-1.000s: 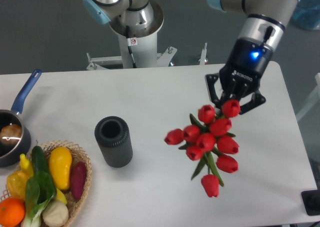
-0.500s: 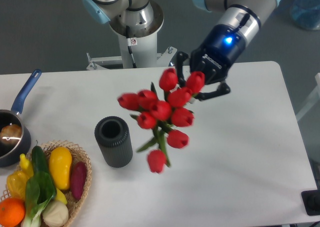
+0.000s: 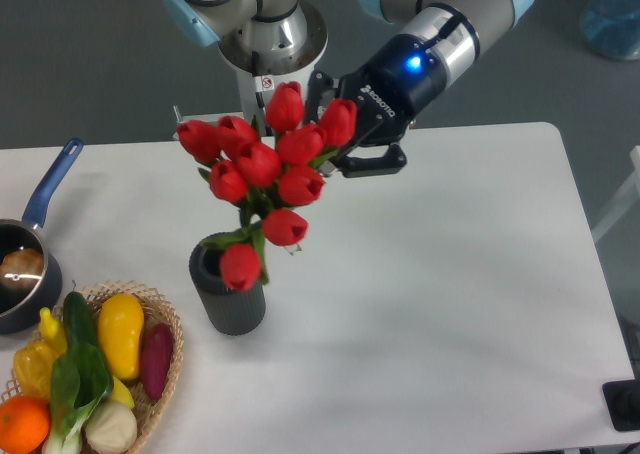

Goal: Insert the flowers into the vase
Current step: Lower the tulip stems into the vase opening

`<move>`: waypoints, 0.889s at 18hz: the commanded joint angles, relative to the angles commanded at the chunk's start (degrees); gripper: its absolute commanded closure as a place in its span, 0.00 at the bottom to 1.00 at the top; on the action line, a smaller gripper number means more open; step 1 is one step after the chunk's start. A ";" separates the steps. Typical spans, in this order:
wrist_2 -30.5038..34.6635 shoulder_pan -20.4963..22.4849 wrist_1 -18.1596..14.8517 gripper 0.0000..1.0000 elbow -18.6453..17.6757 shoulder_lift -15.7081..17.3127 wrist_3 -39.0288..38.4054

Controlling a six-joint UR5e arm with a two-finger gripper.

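The end effector [image 3: 322, 124] is largely in view, but its fingertips are masked by the red buds in front of it, so its fingers are hard to make out; it seems to pinch the tulip bunch [image 3: 262, 174] from behind, but the grip point itself is hidden. The bunch hangs in the air at a tilt, its buds spread from the far middle of the desk [image 3: 450, 274] down toward the left, and its lowest bud and a green leaf overlap the rim of the vase [image 3: 228, 292]. Whether any stem is inside the mouth cannot be told, since the flowers cover most of the opening. The vase, dark grey and ribbed, stands upright on the desk, left of centre. At the left edge a dark saucepan [image 3: 22, 274] with a blue handle is cut off; something pale lies in it. At the near left, a wicker basket [image 3: 153, 302], also cropped, holds yellow, green, purple and orange produce.
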 joint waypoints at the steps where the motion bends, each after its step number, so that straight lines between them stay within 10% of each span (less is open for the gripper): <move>1: -0.61 -0.18 0.00 1.00 0.00 0.00 0.09; 16: -0.79 -3.52 0.09 1.00 -4.22 0.27 1.40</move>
